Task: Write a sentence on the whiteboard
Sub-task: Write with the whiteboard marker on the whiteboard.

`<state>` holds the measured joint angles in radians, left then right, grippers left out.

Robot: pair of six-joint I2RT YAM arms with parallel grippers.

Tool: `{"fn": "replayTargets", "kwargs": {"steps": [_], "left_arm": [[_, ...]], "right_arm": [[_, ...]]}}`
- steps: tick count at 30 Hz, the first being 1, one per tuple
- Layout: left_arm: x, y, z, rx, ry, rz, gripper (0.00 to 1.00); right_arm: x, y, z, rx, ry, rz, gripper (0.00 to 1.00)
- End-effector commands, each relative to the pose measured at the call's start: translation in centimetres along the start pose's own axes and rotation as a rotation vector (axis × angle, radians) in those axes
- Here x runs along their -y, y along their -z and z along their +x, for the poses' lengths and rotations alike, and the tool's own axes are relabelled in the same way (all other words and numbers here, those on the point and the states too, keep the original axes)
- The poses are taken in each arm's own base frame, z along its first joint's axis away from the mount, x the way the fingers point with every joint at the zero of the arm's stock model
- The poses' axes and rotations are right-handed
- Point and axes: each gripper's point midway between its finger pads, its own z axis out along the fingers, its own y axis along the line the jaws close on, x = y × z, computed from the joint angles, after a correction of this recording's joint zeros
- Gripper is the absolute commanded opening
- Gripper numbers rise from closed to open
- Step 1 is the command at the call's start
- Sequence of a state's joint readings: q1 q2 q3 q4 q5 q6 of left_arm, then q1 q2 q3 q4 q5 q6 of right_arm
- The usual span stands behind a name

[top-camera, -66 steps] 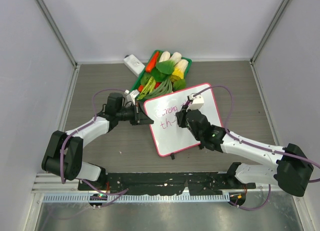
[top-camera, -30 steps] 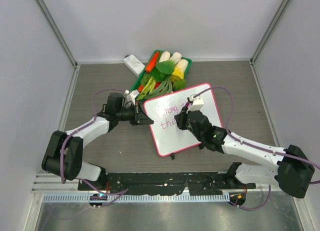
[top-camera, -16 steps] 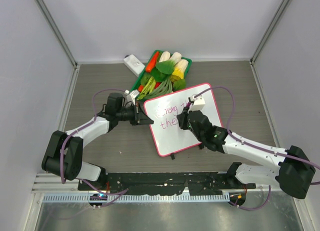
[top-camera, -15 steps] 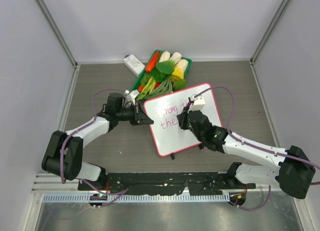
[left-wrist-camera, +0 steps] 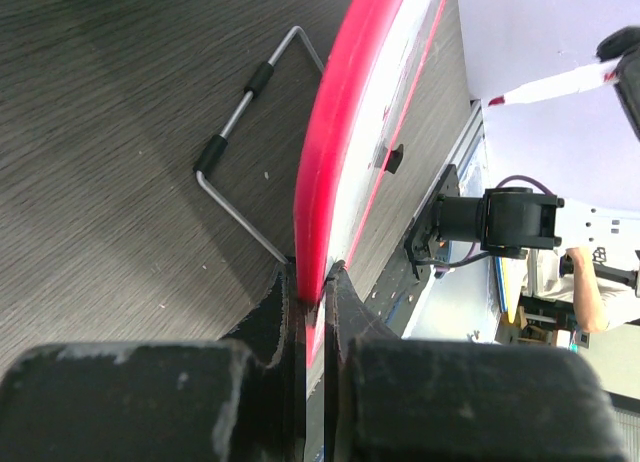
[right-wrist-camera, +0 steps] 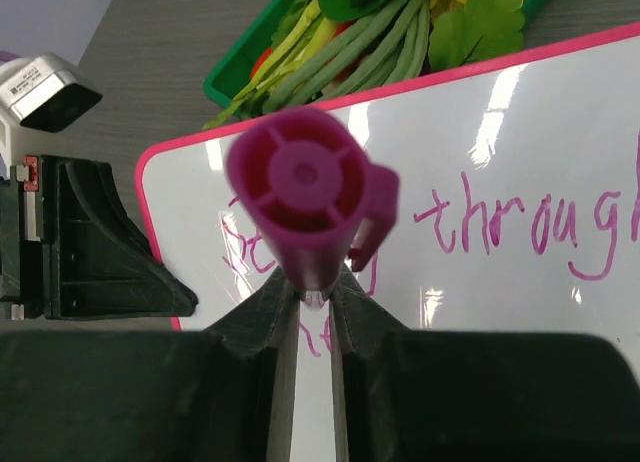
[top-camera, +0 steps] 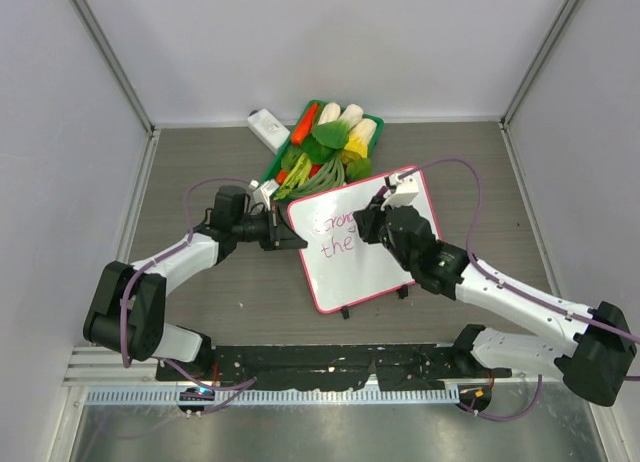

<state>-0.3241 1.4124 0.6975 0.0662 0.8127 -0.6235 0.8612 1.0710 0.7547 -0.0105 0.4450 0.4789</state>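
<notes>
1. The whiteboard (top-camera: 372,270) stood tilted at mid-counter, just near of the green vegetable basket (right-wrist-camera: 225,77), its left rim clamped in the closed left pincer (left-wrist-camera: 312,282).
2. The right pincer (right-wrist-camera: 313,294), closed on a magenta marker (right-wrist-camera: 305,192), hung over the board's far half.
3. The sentence (right-wrist-camera: 520,222) showed "through" on line one and "the" below. With the second line barely begun, the writing looked unfinished.

Bright, even light falls from above, leaving only faint, soft shadows on the table (top-camera: 200,162). White glare streaks cross the whiteboard (right-wrist-camera: 560,132) toward 1 o'clock in the right wrist view, where the close marker (right-wrist-camera: 300,182) looks slightly soft. The left gripper (left-wrist-camera: 312,282) blurs at 6 o'clock
</notes>
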Motion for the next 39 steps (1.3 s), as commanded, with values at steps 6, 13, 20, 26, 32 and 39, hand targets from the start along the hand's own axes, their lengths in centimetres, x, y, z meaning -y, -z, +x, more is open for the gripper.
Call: {"fn": "replayTargets", "kwargs": {"steps": [6,13,20,26,32,39], "left_arm": [[-2.6,0.3,-1.2,0.057,-0.06,-0.14,0.0],[-2.7,0.3,-1.3,0.057,-0.06,-0.147,0.0],[-2.9,0.4,-1.1,0.045,-0.051,-0.16,0.0],[-3.0,0.4,-1.1,0.046,-0.052,-0.164,0.0],[-3.1,0.3,-1.1,0.044,-0.05,-0.167,0.0],[-3.1,0.3,-1.1,0.044,-0.05,-0.167,0.0]], "right_arm": [[1.0,0.1,-3.8,0.054,-0.15,-0.094,0.01],[2.9,0.9,-2.7,0.042,-0.117,-0.049,0.01],[3.6,1.1,-1.8,0.033,-0.11,-0.035,0.01],[3.8,1.1,-1.8,0.036,-0.09,-0.029,0.01],[4.0,1.1,-1.8,0.041,-0.077,-0.022,0.01],[4.2,1.0,-1.8,0.046,-0.065,-0.013,0.02]]}}
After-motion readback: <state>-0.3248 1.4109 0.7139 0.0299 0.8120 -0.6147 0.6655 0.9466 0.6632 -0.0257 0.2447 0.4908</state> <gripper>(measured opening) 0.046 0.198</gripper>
